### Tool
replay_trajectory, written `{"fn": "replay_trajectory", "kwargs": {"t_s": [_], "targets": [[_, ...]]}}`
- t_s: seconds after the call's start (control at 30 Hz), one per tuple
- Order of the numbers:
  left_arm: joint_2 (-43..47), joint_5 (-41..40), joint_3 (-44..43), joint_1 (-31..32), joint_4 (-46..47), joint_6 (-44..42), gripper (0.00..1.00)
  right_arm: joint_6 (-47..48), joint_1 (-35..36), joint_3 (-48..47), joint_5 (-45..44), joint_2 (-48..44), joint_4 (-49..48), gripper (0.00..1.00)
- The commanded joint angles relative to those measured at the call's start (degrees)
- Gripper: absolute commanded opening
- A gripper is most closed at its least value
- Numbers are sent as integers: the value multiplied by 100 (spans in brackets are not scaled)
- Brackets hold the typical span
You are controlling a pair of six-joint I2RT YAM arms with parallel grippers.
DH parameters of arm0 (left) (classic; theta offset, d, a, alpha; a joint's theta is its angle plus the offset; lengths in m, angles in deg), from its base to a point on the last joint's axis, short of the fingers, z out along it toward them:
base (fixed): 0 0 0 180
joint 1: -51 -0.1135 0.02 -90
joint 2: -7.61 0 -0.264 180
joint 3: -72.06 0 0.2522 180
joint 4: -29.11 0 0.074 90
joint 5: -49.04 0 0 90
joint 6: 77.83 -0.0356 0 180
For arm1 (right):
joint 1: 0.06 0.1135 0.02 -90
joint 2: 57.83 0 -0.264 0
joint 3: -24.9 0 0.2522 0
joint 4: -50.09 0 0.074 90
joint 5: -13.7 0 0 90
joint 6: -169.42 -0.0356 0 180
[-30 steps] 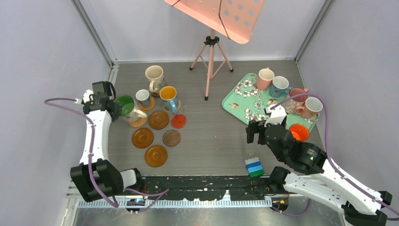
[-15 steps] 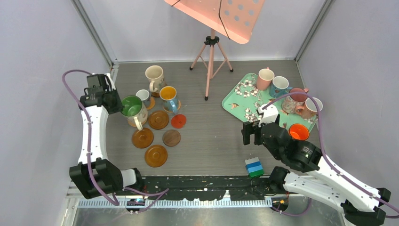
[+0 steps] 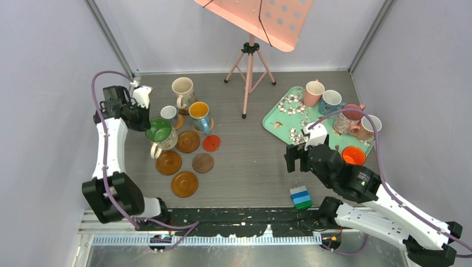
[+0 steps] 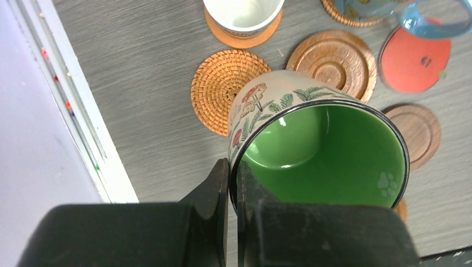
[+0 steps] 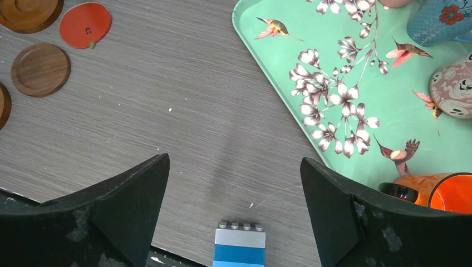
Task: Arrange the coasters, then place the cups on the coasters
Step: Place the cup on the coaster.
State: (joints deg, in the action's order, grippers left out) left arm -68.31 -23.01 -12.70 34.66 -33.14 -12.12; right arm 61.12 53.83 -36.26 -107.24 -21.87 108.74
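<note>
Left wrist view: my left gripper [image 4: 232, 167] clamps the green mug [image 4: 323, 150] by its rim, centre frame, beside a woven coaster [image 4: 217, 92]; my right gripper [image 5: 234, 161] gapes wide.

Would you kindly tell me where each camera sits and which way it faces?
Top external: above and behind, facing down on the table; both arms show.
Left wrist: looks down past the left gripper, shut on the rim of the green-lined mug.
Right wrist: looks down through the open right gripper at the floral tray.
All share the red coaster.
</note>
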Motion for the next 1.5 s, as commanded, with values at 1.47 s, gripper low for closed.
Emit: {"fn": "replay_trajectory", "kwargs": {"t_s": [1.47], "targets": [[-1484,79,-1153,-204,70,-1214,0,375,-10,-438,-31,837,-436,95]]}}
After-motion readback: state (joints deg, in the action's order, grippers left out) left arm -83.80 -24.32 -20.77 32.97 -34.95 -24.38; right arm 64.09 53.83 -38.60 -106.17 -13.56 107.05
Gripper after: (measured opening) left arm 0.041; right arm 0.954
